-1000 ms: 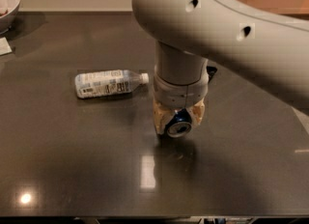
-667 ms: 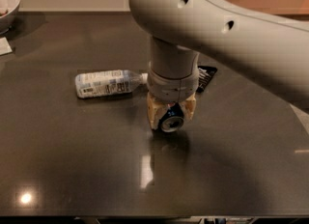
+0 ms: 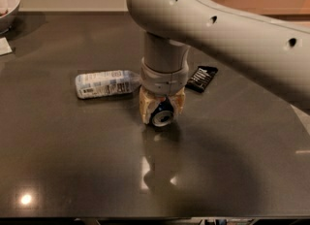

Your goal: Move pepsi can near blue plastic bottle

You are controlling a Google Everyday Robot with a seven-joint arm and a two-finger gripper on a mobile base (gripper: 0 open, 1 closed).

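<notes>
My gripper (image 3: 162, 113) hangs from the big grey arm at the middle of the dark table (image 3: 72, 161). Its tan fingers (image 3: 145, 106) are opening around the pepsi can (image 3: 162, 115), a dark blue can lying on its side with its silver end facing the camera. The can is at the table surface; I cannot tell if it touches it. The blue plastic bottle (image 3: 104, 83) lies on its side just left of the gripper, its cap end hidden behind the gripper. The can is right beside the bottle's cap end.
A flat black snack packet (image 3: 202, 78) lies just right of the arm. A white bowl (image 3: 8, 1) stands at the far left back corner, with a white paper scrap (image 3: 4, 46) below it. The table's front edge runs along the bottom.
The gripper has carried the pepsi can leftward, closer to the bottle's cap end. The black packet now shows beside the arm. The bottle has not moved.
</notes>
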